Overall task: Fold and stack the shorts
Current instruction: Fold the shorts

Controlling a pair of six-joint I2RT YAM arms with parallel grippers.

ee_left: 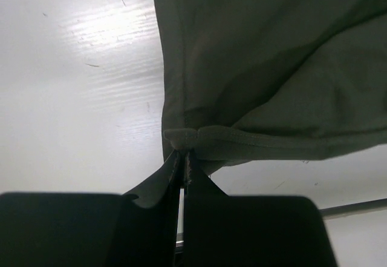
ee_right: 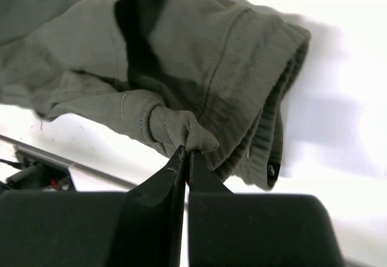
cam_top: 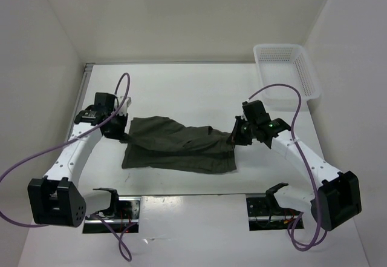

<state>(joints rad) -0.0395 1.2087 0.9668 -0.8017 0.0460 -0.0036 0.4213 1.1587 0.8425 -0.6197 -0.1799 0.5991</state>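
The dark olive-green shorts (cam_top: 178, 146) lie spread across the middle of the white table, stretched between my two grippers. My left gripper (cam_top: 124, 135) is shut on the hem at the shorts' left edge; in the left wrist view (ee_left: 183, 153) the fingers pinch a folded hem of the shorts (ee_left: 266, 67). My right gripper (cam_top: 234, 137) is shut on the shorts' right end by the ribbed waistband; in the right wrist view (ee_right: 186, 152) the tips pinch a bunched bit of the shorts (ee_right: 181, 55), lifted a little off the table.
A white plastic mesh basket (cam_top: 285, 68) stands at the back right corner. White walls close in the table on the left, back and right. Two dark slots (cam_top: 112, 209) sit at the near edge by the arm bases.
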